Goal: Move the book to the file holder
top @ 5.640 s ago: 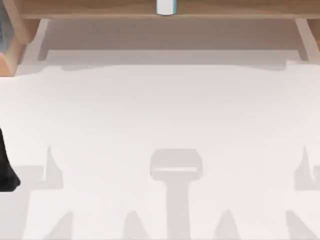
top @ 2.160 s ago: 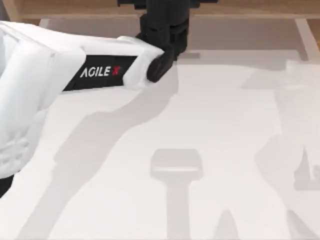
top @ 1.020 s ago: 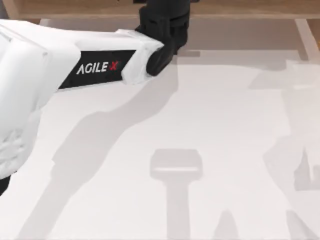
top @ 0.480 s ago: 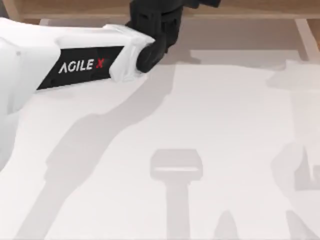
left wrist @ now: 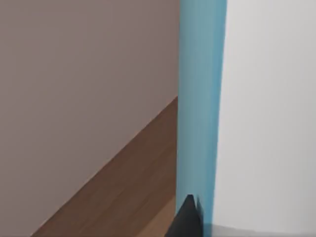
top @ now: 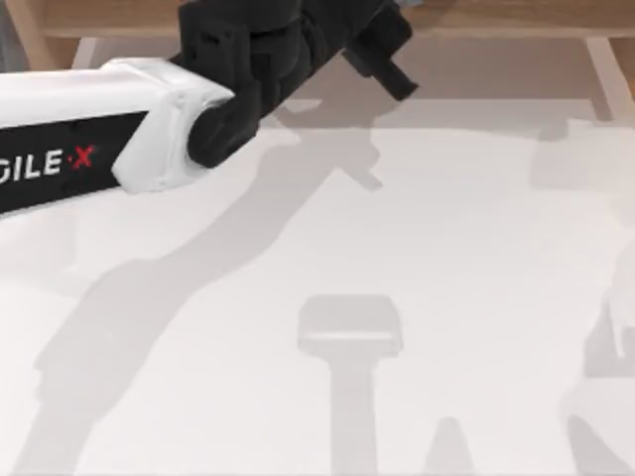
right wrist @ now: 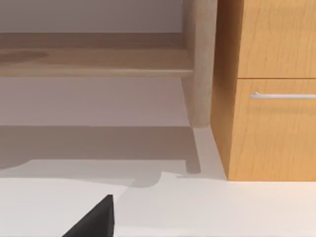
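In the top view my left arm reaches in from the left, and its black gripper (top: 298, 38) hangs over the wooden shelf board (top: 516, 18) at the back, turned at a slant. The left wrist view looks close along the book (left wrist: 200, 98): a teal edge with a white face beside it. My left gripper (left wrist: 190, 222) is shut on the book, with one dark fingertip (left wrist: 186, 217) against the teal edge. A corner of the file holder (top: 28, 38) shows at the far back left. My right gripper (right wrist: 94, 222) hangs low over the table.
The shelf board stands on legs (top: 607, 74) along the back edge of the white table (top: 397, 258). In the right wrist view a wooden cabinet (right wrist: 271, 128) with a drawer handle (right wrist: 281, 95) stands beside a shelf leg (right wrist: 200, 64).
The book stood alone on the shelf, then my left arm reached it. In the last half second the arm has drawn back to the left and its gripper has turned at a slant.
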`<control>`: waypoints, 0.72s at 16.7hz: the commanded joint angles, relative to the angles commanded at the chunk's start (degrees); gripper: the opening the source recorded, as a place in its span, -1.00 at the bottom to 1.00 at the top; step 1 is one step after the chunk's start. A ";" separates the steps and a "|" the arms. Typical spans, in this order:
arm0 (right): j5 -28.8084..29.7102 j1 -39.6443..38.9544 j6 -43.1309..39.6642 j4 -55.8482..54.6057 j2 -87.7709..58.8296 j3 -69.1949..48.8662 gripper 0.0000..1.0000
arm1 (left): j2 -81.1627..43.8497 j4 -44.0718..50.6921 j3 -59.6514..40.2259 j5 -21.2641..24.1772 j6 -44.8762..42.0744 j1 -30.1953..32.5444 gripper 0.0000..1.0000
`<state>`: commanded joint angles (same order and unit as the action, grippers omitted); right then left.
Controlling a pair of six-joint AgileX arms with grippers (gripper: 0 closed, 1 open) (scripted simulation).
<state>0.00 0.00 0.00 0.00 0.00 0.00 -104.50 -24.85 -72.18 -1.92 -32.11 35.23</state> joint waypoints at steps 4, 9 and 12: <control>0.00 0.00 0.00 0.00 0.00 0.00 1.00 | 8.92 2.99 11.37 12.13 -10.49 -3.92 -1.00; 0.00 0.00 0.00 0.00 0.00 0.00 1.00 | 14.35 5.12 25.14 23.40 -24.90 -18.77 -1.00; 0.00 0.00 0.00 0.00 0.00 0.00 1.00 | 14.74 5.02 30.82 27.48 -34.28 -32.03 -1.00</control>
<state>0.00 0.00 0.00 0.00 0.00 0.00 -89.76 -19.83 -41.36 25.56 -66.39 3.20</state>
